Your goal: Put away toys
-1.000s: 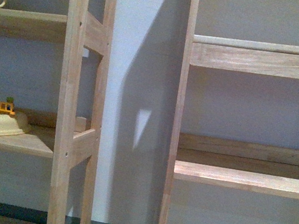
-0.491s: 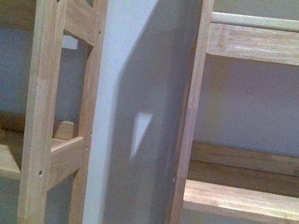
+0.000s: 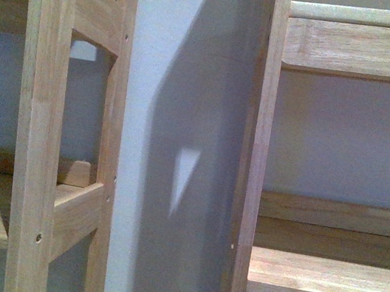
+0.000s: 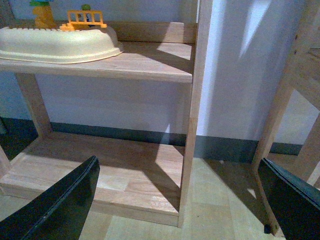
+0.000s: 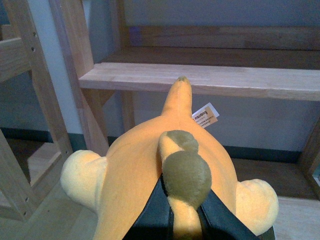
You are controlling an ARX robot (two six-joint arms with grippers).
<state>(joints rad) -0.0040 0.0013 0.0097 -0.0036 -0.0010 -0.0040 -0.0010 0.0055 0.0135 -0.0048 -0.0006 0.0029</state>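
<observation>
Shelf posts (image 3: 33, 126) loom closer; right pincer (image 5: 182, 212) clamps plush toy (image 5: 132, 170) near shelf edge (image 5: 210, 84).

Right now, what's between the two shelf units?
Between the left unit and the right unit only bare wall, shadowed, with a small light patch, in the front view.

front camera close before wooden shelves (image 3: 322, 280); wrist cameras lower, toward them

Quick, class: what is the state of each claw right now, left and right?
The left claw is open, holding nothing.
The right claw is closed on the orange-yellow plush toy.
</observation>
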